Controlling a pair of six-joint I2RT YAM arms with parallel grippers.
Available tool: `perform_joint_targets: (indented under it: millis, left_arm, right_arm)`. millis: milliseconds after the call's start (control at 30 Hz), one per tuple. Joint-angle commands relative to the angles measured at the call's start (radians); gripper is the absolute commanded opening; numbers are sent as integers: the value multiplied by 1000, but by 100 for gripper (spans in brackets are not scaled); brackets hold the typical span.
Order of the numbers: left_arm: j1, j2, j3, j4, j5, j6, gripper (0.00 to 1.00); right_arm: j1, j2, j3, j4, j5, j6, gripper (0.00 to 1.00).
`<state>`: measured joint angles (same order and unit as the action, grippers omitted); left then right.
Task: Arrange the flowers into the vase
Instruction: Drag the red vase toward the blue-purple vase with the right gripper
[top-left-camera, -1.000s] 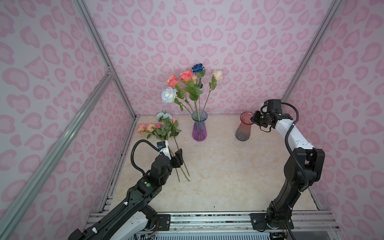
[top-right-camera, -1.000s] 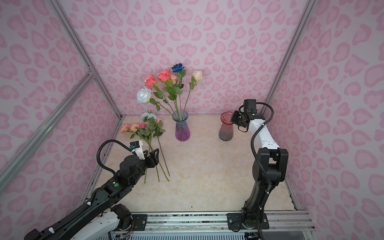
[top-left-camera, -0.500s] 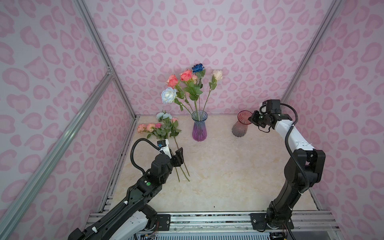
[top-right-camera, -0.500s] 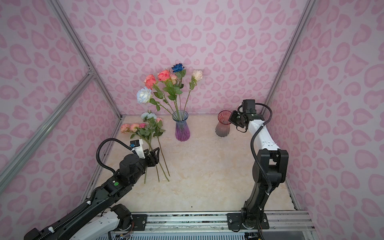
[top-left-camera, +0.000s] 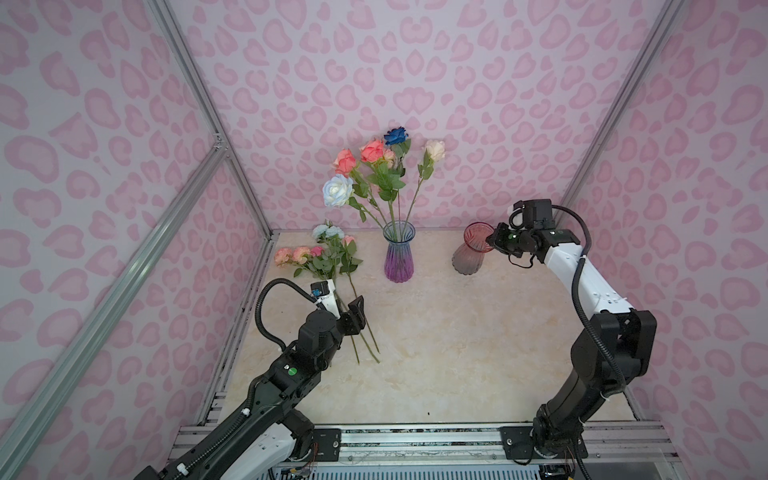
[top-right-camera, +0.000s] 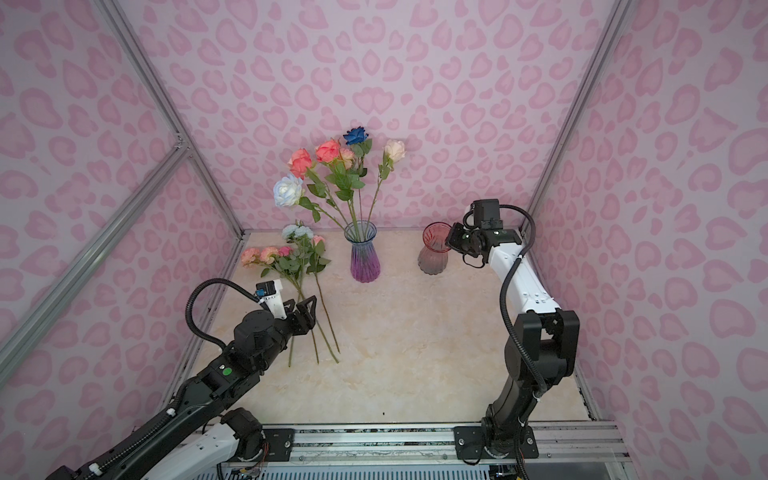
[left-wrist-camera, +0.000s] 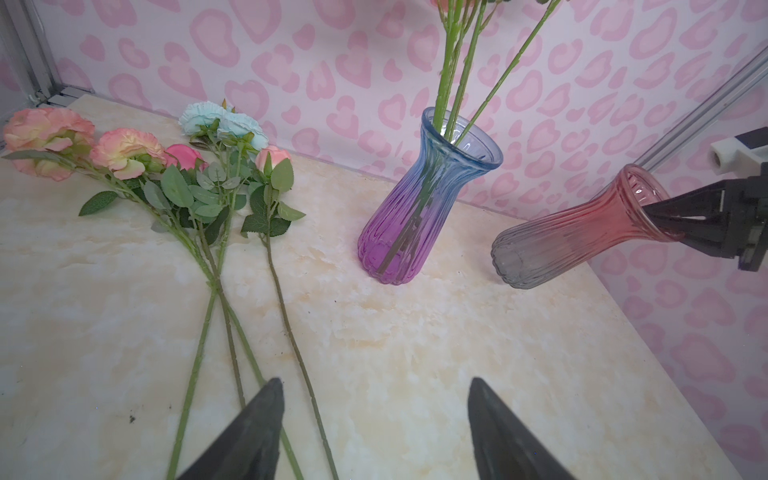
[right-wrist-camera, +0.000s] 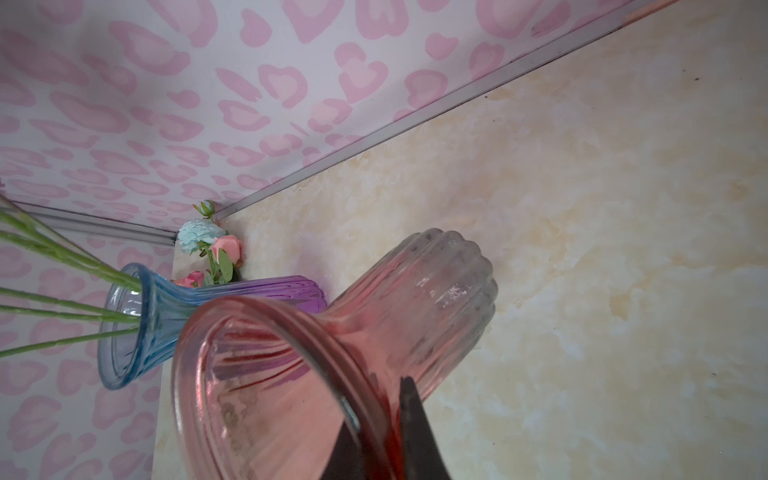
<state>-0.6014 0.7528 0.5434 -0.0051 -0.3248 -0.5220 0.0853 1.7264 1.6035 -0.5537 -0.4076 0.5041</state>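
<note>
Right claw is clenched on the rim of the pink vase, arm extended rearward, vase tilted. Left claw is released, held high over stems of loose flowers lying on the counter. Standing flowers occupy the purple vase between both.

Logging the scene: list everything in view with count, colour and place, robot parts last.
table: one, beige marble
blue-purple vase: one; upright, rear middle
pink vase: one, pink to grey; tilted, right rear
standing flowers: six heads, coral, peach, cream, white-blue, dark blue; in the blue-purple vase
lying flowers: about four stems, peach, pink, pale blue heads; on the table's left rear
left gripper: one, black; open above the lying stems
right gripper: one, black; shut on the pink vase's rim
</note>
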Motion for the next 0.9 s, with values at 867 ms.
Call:
perform_joint_targets:
  millis: [867]
  left_arm:
    - [2, -161, -16, -79, -87, 11, 71]
  right_arm:
    - [373, -123, -93, -99, -30, -37, 0]
